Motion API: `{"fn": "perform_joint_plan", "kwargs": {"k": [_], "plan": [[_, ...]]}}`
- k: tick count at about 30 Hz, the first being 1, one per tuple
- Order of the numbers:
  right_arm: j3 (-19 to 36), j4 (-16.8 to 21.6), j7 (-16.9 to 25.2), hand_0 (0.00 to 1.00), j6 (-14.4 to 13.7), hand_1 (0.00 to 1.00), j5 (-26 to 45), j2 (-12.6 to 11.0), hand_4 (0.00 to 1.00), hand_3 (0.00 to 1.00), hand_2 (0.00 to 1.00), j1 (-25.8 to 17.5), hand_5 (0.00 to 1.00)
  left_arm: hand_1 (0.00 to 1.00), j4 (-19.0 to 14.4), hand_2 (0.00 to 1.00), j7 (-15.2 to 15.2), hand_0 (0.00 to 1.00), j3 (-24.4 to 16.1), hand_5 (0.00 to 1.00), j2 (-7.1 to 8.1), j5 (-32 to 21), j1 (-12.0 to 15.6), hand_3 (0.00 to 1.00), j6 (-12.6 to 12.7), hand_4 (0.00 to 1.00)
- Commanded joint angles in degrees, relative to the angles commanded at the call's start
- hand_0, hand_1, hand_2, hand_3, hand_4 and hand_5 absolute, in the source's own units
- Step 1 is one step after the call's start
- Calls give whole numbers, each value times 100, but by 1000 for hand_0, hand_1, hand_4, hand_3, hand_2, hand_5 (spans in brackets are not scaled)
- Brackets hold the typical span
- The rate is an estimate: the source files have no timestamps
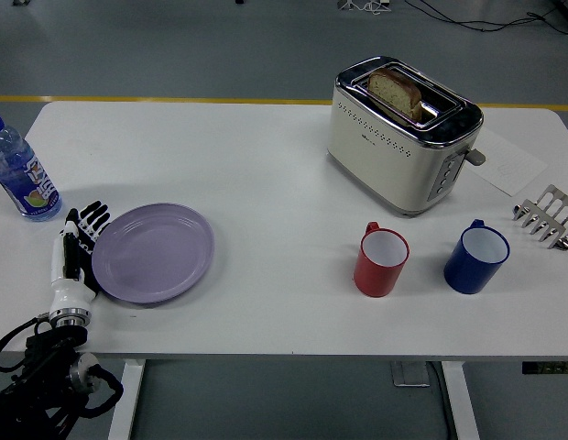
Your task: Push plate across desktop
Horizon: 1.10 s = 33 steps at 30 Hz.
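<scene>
White table (266, 174); cream toaster (401, 136) far right holding a bread slice (397, 92). Lilac plate (153, 253), round, shallow, glossy, bare, lying flat near-left. Left hand (75, 252) flat against the plate's left rim, fingers straight and spread, gripping nothing. Water bottle (18, 170) at far-left edge. Blue mug (475, 258) and red mug (382, 260) near right, metal rack (546, 216) at right edge
</scene>
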Motion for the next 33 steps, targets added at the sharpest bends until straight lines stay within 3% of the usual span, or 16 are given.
{"fn": "perform_joint_plan", "kwargs": {"k": [6, 12, 25, 33], "plan": [[-5, 0, 0, 607, 1, 517, 4, 1, 360, 576, 587, 9, 253, 784, -18, 759, 0, 778, 154, 998, -70, -166, -111, 670, 18, 452], [0, 0, -7, 607, 8, 517, -37, 12, 360, 576, 587, -3, 253, 782, 89, 759, 0, 775, 457, 998, -234, -434, -282, 668, 17, 447], [-127, 0, 8, 606, 2, 517, 124, 16, 359, 575, 586, -48, 253, 781, 18, 760, 0, 774, 1086, 998, -351, -613, -491, 669, 46, 445], [-102, 0, 1, 607, 21, 516, 13, 22, 359, 575, 587, -39, 253, 781, 46, 760, 0, 773, 1622, 998, -554, -841, -700, 670, 58, 445]]}}
